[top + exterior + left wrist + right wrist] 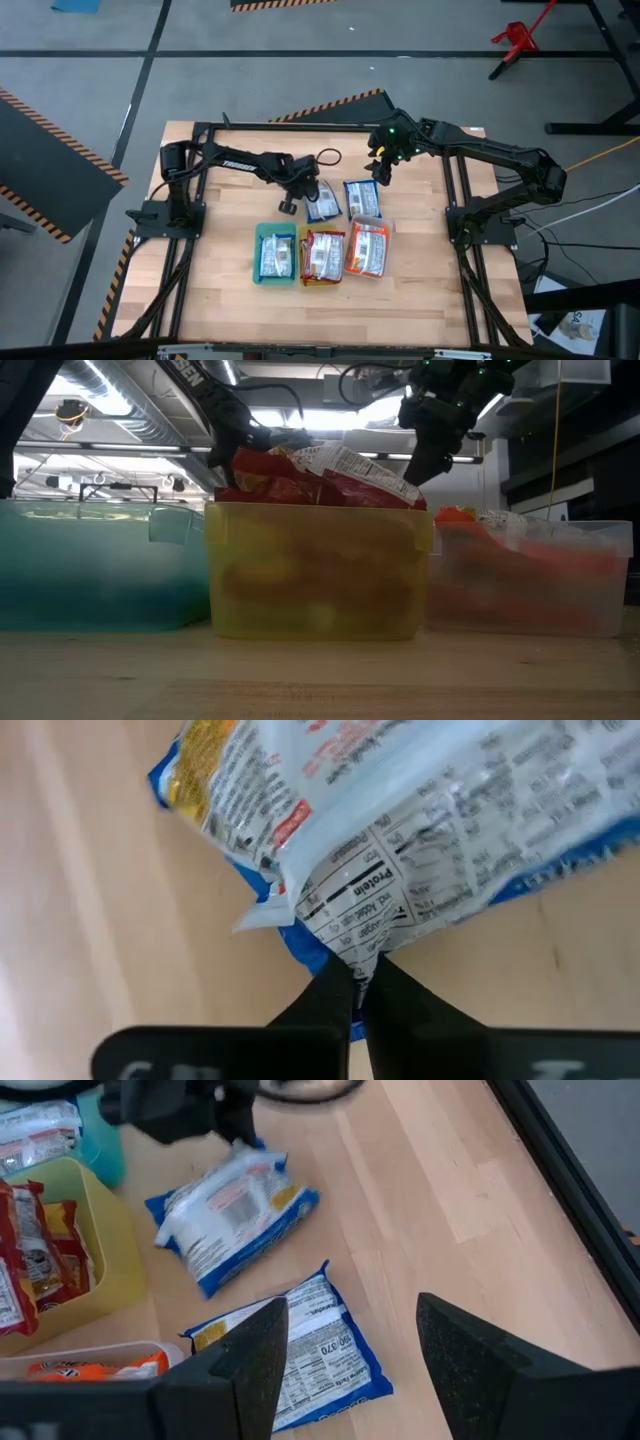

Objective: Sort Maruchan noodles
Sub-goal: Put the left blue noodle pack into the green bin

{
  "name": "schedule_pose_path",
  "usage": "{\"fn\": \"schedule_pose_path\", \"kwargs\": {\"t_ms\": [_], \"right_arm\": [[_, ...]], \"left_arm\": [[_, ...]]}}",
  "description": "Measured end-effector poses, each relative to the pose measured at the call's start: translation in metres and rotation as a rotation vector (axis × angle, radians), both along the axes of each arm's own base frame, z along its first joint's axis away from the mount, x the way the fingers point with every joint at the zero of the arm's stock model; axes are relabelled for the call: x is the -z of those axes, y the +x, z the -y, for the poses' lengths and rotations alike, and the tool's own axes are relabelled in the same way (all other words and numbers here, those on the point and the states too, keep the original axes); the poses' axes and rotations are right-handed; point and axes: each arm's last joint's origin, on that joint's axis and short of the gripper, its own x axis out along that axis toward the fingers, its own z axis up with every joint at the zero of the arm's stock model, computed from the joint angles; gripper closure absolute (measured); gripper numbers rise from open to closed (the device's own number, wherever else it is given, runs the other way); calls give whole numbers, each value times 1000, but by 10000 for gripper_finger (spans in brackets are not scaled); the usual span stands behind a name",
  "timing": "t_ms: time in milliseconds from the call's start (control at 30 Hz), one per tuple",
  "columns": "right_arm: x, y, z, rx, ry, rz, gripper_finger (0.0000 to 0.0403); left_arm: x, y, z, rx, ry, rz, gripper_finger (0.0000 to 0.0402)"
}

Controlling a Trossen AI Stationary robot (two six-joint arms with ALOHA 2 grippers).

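Note:
Two blue-and-white Maruchan noodle packets lie on the wooden table behind the trays: one (322,202) at my left gripper (362,990), which is shut on it, and one (361,197) to its right, flat on the wood. The green tray (258,262) holds a blue packet. Red packets sit in the yellow tray (310,575), and orange ones in the clear tray (385,240). My right gripper (350,1370) hangs open above the second blue packet (300,1345) and touches nothing. My left gripper pinches the crimped end seam (362,960) of the blue-and-white packet between its two fingertips, at the packet's left end. The fingers slant steeply down from the table's left. The packet's body (230,1210) lies on the wood beyond the fingers.
The three trays stand side by side in a row near the table's middle. Bare wood lies in front of them and to the left. A black frame (455,190) runs round the table's edges. A black cable loop (327,156) sticks out from my left gripper's wrist.

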Motion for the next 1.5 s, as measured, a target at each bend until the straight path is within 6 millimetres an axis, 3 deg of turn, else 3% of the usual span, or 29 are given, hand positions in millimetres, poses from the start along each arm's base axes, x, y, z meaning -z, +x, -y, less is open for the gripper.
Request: {"fn": "schedule_pose_path", "kwargs": {"t_ms": [167, 800, 1033, 1200, 1500], "right_arm": [[1, -1, 0, -15, -9, -10, 194], [2, -2, -1, -25, -17, -37, 194], [2, -3, -1, -25, -16, -40, 194], [2, -2, -1, -25, -18, -37, 194], [2, -2, -1, -17, -22, -38, 194]], "left_arm": [[-16, -6, -1, -34, 53, 8, 399], [-114, -49, 9, -149, 198, 193, 401], [-152, -87, 34, -157, 147, 233, 401], [-167, -109, 61, -118, -11, 253, 401], [-173, -116, 113, -15, -125, 262, 401]]}}
